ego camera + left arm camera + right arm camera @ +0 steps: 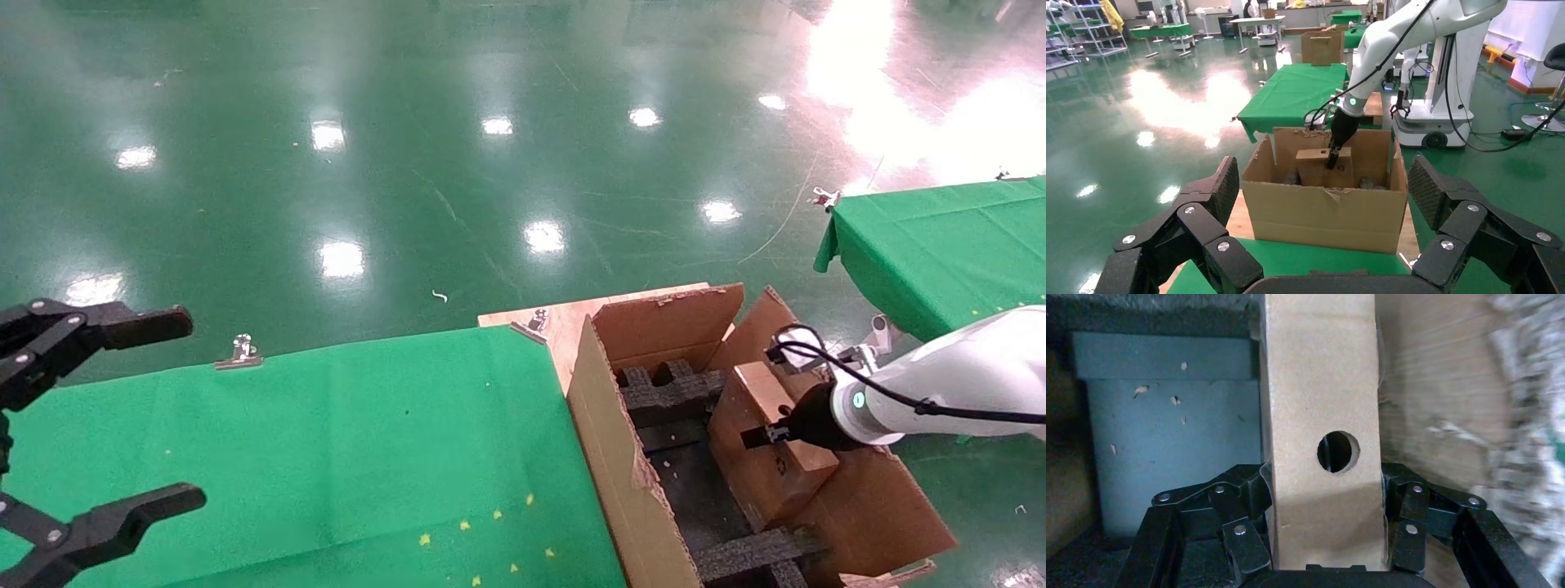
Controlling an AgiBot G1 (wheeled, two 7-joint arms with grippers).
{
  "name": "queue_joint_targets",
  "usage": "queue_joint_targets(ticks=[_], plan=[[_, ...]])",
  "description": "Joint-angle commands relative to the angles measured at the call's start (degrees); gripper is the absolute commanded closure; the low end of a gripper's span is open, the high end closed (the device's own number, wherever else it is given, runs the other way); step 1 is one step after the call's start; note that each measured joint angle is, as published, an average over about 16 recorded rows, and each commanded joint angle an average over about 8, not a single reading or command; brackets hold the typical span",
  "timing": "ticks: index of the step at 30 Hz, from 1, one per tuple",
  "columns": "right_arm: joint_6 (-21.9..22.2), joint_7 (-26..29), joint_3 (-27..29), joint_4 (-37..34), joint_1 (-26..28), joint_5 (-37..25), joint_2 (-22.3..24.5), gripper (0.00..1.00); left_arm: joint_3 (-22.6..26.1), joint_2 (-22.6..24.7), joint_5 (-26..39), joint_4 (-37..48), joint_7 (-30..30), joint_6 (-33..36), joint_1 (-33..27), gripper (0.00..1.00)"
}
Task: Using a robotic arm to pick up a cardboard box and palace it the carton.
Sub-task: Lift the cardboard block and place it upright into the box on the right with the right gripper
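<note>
My right gripper, on the white arm with a teal ring, is shut on the small brown cardboard box and holds it inside the large carton, between black foam inserts. In the right wrist view the box, with its round hole, sits pinched between the black fingers. The left wrist view shows the carton with the box in it and the right gripper from afar. My left gripper is open and empty at the near left over the green cloth.
A green-clothed table lies left of the carton, with metal clips on its far edge. A second green table stands at the far right. More foam lies at the carton's near end. Glossy green floor beyond.
</note>
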Motion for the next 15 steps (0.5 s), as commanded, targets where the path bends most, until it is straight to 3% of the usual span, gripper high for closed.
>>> queue_joint_targets(ticks=[1, 12, 14, 15], plan=[[0.7, -1.4, -0.1, -1.9, -0.8, 1.1, -0.9, 1.00, 0.0, 0.0, 0.0, 0.0, 0.0, 0.0, 0.0, 0.00], [1.2, -9.4, 0.5, -11.8, -3.4, 7.1, -5.7, 1.00, 0.0, 0.0, 0.0, 0.0, 0.0, 0.0, 0.0, 0.00], [1.2, -10.7, 0.7, -13.0, -3.6, 7.9, -6.2, 0.91, 0.0, 0.0, 0.0, 0.0, 0.0, 0.0, 0.0, 0.00], [1.2, -11.2, 0.7, -13.5, -3.7, 8.2, -6.4, 0.79, 0.0, 0.0, 0.0, 0.0, 0.0, 0.0, 0.0, 0.00]])
